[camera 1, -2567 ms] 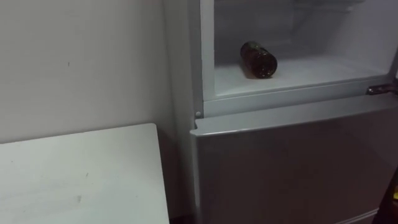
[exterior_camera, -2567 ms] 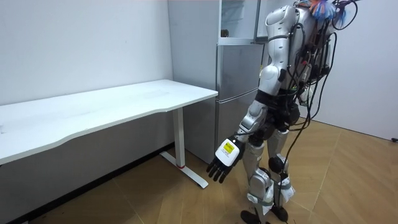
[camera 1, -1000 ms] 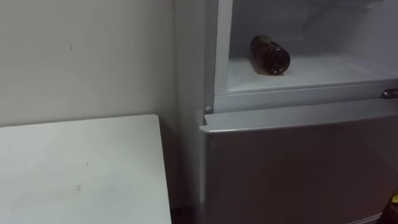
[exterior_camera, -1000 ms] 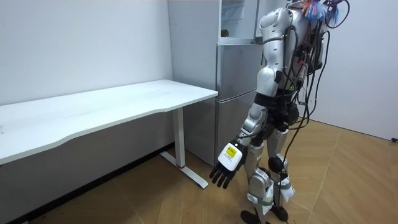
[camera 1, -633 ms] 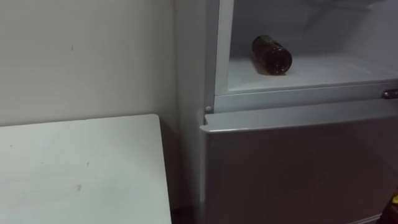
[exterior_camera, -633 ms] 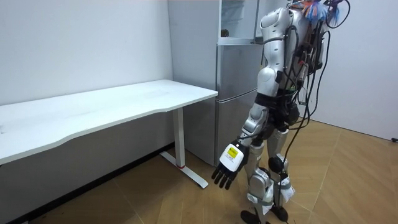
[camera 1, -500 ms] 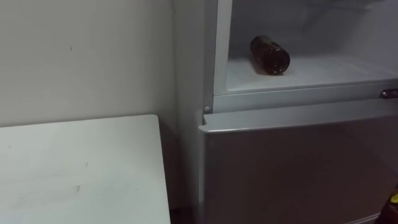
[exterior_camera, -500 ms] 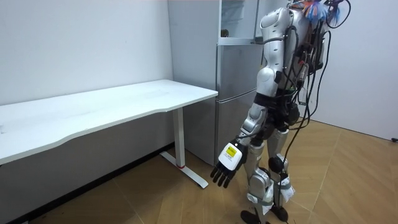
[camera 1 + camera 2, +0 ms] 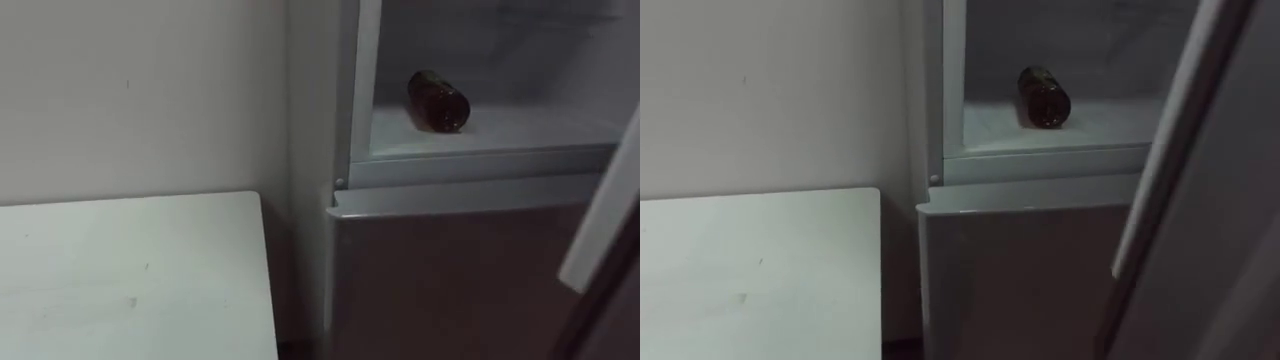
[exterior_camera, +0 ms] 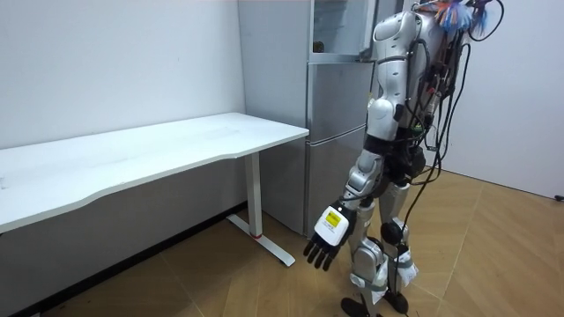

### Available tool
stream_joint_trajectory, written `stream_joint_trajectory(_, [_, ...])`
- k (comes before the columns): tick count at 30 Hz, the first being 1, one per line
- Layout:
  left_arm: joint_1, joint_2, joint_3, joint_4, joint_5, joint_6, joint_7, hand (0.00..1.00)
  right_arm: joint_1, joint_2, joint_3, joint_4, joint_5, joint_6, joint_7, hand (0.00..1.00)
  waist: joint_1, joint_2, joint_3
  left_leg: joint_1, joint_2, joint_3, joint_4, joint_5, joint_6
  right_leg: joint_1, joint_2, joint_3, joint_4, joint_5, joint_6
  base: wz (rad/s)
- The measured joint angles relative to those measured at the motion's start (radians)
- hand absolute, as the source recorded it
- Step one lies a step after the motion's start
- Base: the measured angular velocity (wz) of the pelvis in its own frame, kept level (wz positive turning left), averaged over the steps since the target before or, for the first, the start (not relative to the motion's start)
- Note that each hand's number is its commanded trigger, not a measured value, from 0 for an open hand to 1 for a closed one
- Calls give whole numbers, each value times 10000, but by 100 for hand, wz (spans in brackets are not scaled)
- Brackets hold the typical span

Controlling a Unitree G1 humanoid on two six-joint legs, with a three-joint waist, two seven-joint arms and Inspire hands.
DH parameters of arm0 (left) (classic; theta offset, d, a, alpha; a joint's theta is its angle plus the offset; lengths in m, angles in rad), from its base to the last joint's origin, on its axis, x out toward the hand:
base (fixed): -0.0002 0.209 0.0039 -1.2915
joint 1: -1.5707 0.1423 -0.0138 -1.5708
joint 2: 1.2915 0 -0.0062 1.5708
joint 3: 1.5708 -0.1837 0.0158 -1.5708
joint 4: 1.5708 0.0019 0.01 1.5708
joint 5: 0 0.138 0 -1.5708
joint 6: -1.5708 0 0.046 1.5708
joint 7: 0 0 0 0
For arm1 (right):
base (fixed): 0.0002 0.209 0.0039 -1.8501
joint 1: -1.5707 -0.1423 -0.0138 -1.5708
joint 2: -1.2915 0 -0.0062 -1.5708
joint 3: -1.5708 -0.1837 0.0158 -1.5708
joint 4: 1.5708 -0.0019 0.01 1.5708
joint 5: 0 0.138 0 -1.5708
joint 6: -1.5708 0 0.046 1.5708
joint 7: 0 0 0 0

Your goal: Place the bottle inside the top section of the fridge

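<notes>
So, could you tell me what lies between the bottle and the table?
In the left eye view, the fridge frame and its grey side stand between the bottle and the table.

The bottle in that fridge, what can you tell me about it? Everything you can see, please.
The bottle is dark brown and looks like glass, with a slight shine. It lies on its side on the pale floor of the upper fridge compartment, toward the left part, with one round end facing the opening and the rest pointing to the back. Only that floor touches it. Cap and label are too dim to tell.
</notes>
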Motion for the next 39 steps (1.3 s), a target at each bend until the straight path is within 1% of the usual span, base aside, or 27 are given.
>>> stream_joint_trajectory(4, [4, 0, -58, 25, -27, 16, 2, 0, -7, 1, 358, -78, -332, -65, 395, 0, 64, -35, 37, 0, -3, -49, -1, -2, 1, 57, -8, -45, -28, 4, 4, 4])
stream_joint_trajectory(8, [-10, 7, -215, 135, -7, 29, -8, 0, -7, 3, 831, -58, -367, -87, 1075, 0, 99, 28, 53, -4, -2, -66, -2, -5, 1, 60, -8, -61, -43, 5, 5, 1])
stream_joint_trajectory(10, [-22, 20, -213, 218, 88, 23, -11, 0, -6, 18, 1018, 92, -520, -135, 1356, 0, 151, 76, 37, -1, 1, -62, -3, -5, 0, 67, -1, -54, -35, 5, 4, 0])
stream_joint_trajectory(11, [-23, 20, -214, 217, 87, 23, -24, 0, -6, 20, 1141, 160, -671, -134, 1519, 0, 170, 91, 45, -5, 1, -61, -6, -5, 0, 71, -1, -59, -39, 5, 4, 0])
stream_joint_trajectory(15, [-26, 40, -214, 201, 88, 1, -82, 0, -6, 26, 1381, 200, -746, -135, 1999, 0, 337, 153, 48, -1, 2, -55, -20, -5, 0, 97, 4, -68, -152, 34, 3, 0])
stream_joint_trajectory(17, [0, 40, -215, 174, 87, 7, -108, 0, -6, 26, 1550, 285, -768, -135, 2200, 0, 372, 144, 58, -10, 8, -23, -29, -5, -1, 103, 4, -115, -179, 46, 4, 0])
stream_joint_trajectory(20, [4, 39, -211, 152, 89, 8, -130, 0, -6, 26, 1727, 502, -799, -110, 2434, 0, 405, 59, 35, -16, 9, -9, -46, -6, -1, 99, 4, -115, -188, 46, 4, 0])
stream_joint_trajectory(21, [4, 39, -206, 155, 92, 8, -148, 0, -6, 26, 1800, 502, -847, -110, 2528, 0, 420, 62, 34, -16, 9, -3, -48, -6, -2, 100, 4, -113, -186, 46, 4, 0])
stream_joint_trajectory(26, [-47, 45, -197, 38, 99, 5, -314, 0, -27, 25, 1889, 501, -1546, -110, 2914, 0, 485, 5, 7, -22, 9, 19, -57, -6, -2, 111, 3, -155, -170, 48, 6, 0])
stream_joint_trajectory(29, [-72, 65, -197, -1, 99, 2, -317, 0, -68, 25, 1894, 500, -1550, -110, 3092, 0, 554, -33, 10, -22, 10, 28, -58, -6, -3, 117, 2, -157, -173, 48, 6, 0])
stream_joint_trajectory(31, [-105, 91, -197, -11, 100, 2, -317, 0, -68, 25, 1914, 500, -1548, -110, 3128, 0, 598, -19, 9, -25, 13, 33, -58, -7, -3, 118, 2, -175, -172, 48, 6, 0])
stream_joint_trajectory(34, [-125, 135, -186, -129, 186, 1, -318, 0, -73, 25, 1933, 500, -1549, -109, 3379, 0, 637, -91, 16, -39, 13, 27, -57, -7, -3, 131, -5, -222, -173, 48, 6, 3])
stream_joint_trajectory(37, [-156, 138, -189, -237, 185, 1, -317, 0, -124, 24, 2048, 500, -1550, -110, 3475, 0, 658, -122, 12, -63, 10, 25, -53, -9, 0, 135, -14, -245, -169, 51, 12, 0])
stream_joint_trajectory(39, [-156, 162, -194, -216, 185, 3, -314, 0, -227, 25, 2295, 500, -1554, -107, 3491, 0, 696, -110, 19, -25, 12, 14, -53, -10, 0, 197, -9, -246, -174, 53, 13, 0])
